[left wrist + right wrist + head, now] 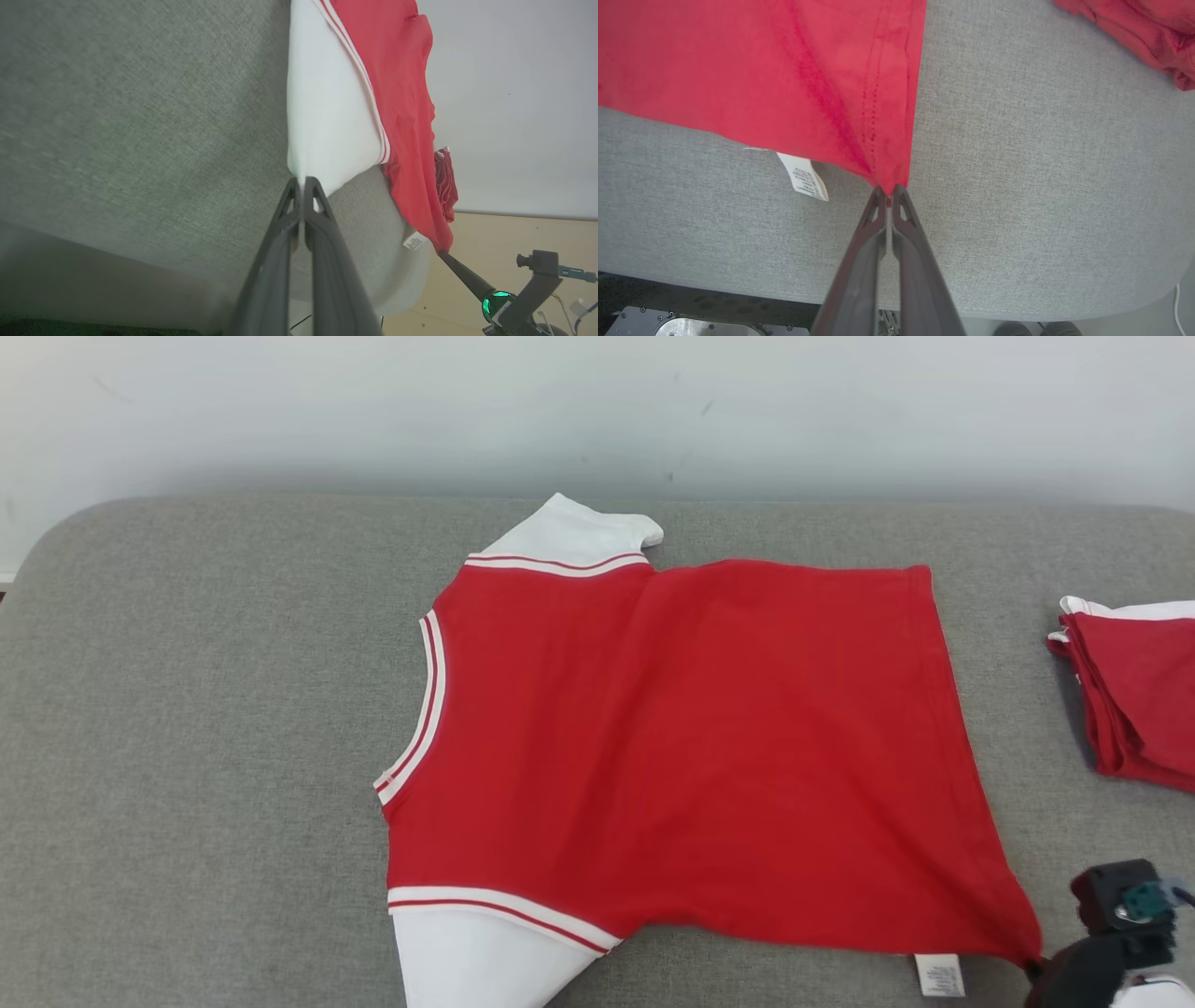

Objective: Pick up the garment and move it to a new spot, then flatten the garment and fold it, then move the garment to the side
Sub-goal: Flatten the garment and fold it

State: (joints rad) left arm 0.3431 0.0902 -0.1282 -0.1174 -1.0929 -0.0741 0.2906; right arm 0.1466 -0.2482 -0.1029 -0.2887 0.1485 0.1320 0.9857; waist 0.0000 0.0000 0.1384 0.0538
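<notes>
The right gripper [888, 189] is closed on the garment [691, 737]. In the right wrist view its two dark fingers meet at mid-frame with the red hem corner pinched between the tips, and the cloth fans away from them toward the upper left of that frame. In the head view this gripper sits in the lower right corner, and the garment's corner is drawn into a point that ends at its tips.

The left gripper [302, 181] is likewise clamped, on the garment's white sleeve [327, 116]. In the left wrist view the fingertips close at the centre of the frame on the sleeve's edge. The sleeve rises straight above them, and the red body runs along its right side.

In the head view the garment lies spread flat across the middle of the grey padded surface [187, 709], with its neckline toward the left of the frame and its hem toward the right. One sleeve pokes out at the top centre; the other runs off the bottom edge, left of centre. A white care label [938, 976] sticks out from under the lower edge, just left of the pinched corner. A folded red garment [1134, 700] lies at the right edge of the frame, well apart from the spread one. A pale wall [597, 411] runs across the top.
</notes>
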